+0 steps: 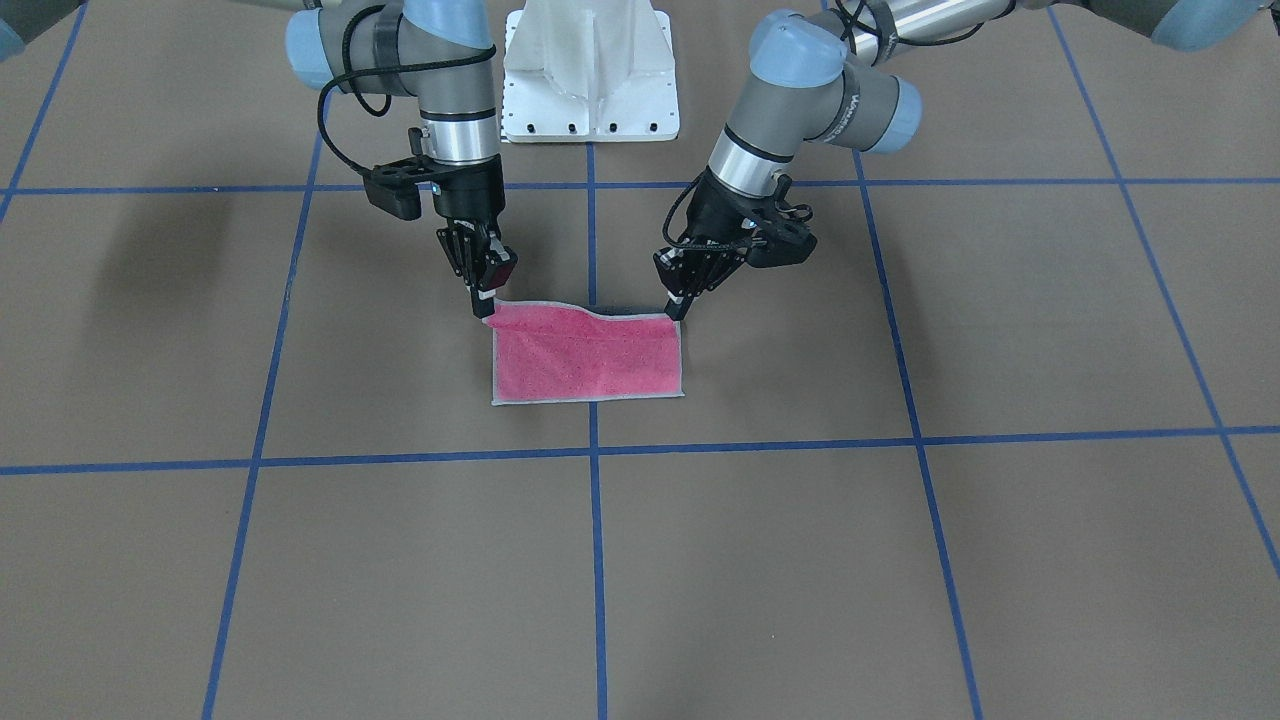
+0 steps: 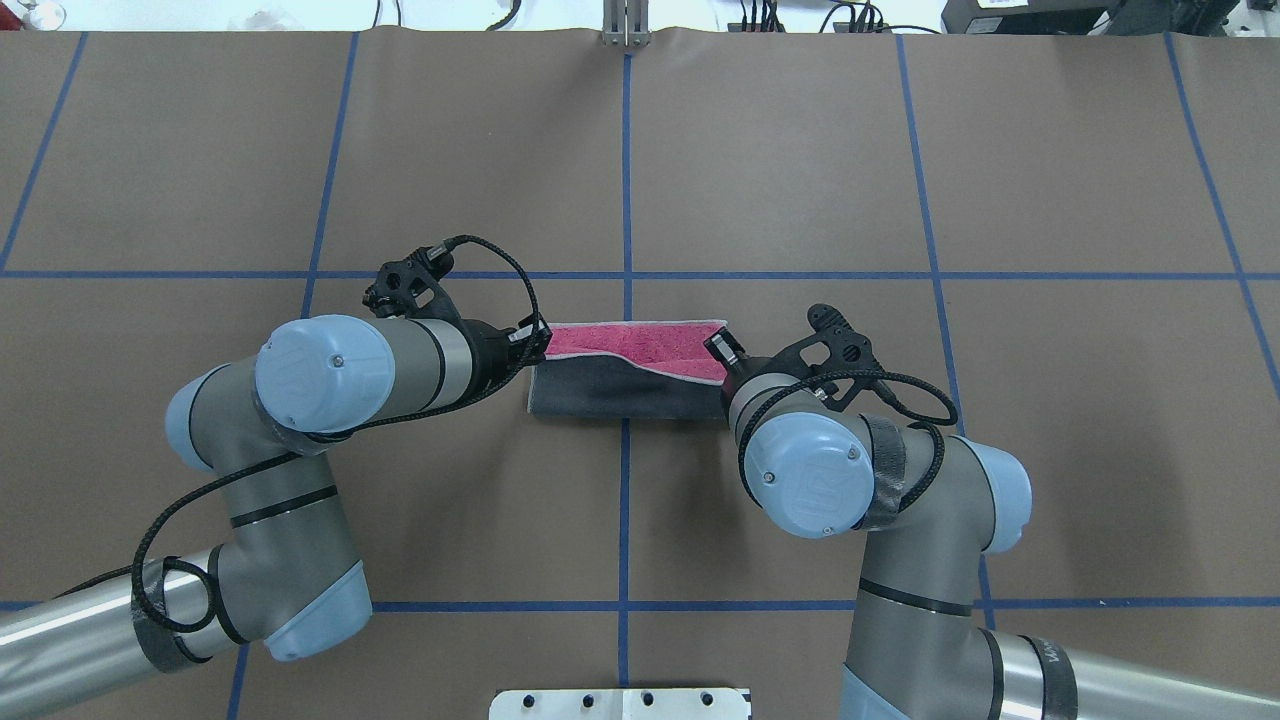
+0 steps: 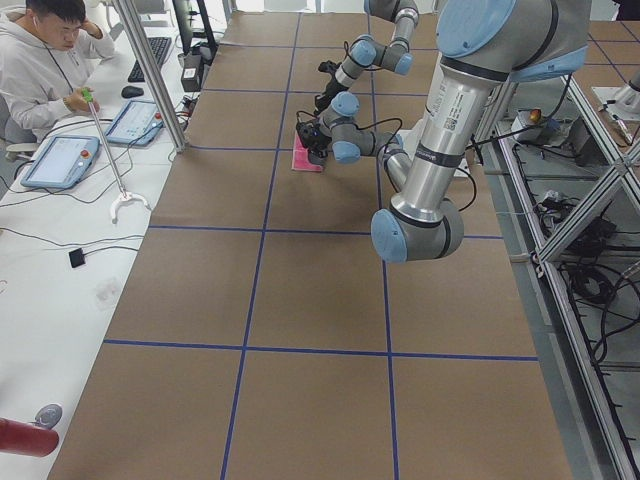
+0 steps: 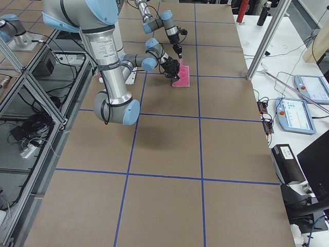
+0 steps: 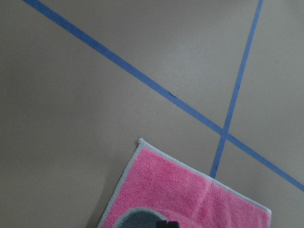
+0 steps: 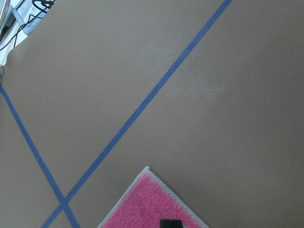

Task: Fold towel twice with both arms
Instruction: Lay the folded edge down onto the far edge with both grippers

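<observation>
Overhead exterior view has the left pincer pressed shut on one corner of the towel. The right pincer pinches the corner at the other end of the same edge. That edge, on the robot's side, is raised off the desk and tipped away from the robot, so the dark grey face shows below a strip of pink. The far edge lies flat across a blue tape line.

Between the two grips the lifted edge dips and waves, so I judge the cloth light, soft and limp. The looped terry should hold well between the fingers, and nothing about it looks fragile. The corners are the right hold: pinched there and kept taut, the sheet hangs even, while a hold nearer the middle would likely let the ends flop. A pale grey stitched border rims it. The desk cover looks like smooth, matte brown paper.
</observation>
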`<state>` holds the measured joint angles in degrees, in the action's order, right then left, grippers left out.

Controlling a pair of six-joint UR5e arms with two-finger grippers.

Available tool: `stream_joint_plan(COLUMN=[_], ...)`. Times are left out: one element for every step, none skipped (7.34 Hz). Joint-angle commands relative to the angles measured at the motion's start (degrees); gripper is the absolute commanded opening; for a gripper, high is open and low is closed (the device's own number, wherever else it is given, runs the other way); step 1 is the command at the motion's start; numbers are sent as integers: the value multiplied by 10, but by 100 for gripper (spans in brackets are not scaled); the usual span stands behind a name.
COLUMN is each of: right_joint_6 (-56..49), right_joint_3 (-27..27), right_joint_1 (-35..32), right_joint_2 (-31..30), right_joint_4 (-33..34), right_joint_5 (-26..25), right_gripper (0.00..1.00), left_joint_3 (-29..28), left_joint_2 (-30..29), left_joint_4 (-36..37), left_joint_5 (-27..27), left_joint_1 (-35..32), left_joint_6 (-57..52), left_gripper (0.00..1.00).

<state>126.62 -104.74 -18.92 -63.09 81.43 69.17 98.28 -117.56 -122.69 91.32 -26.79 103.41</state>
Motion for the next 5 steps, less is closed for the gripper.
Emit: stream_joint_plan(right_joint_6=[-1,-1,-1,-2,-2], right_joint_3=[28,29,30,31,31], right_joint_1=[-9,-12,-16,-17,-18], right_joint_2=[22,22,22,23,23], right_joint_4=[0,0,0,0,0], right_joint_5=[0,0,1,2,1], right_gripper=[0,0,0,0,0], left_joint_3=[-5,-10,-20,-24,-27], left_joint_2=[-1,-6,-14,-18,-19], left_joint_4=[0,0,0,0,0], left_joint_5=[-1,-1,-1,-1,-1], left_joint_1=[0,0,-1,-4,-4], left_joint_6=[0,0,0,0,0], left_gripper=[0,0,0,0,0])
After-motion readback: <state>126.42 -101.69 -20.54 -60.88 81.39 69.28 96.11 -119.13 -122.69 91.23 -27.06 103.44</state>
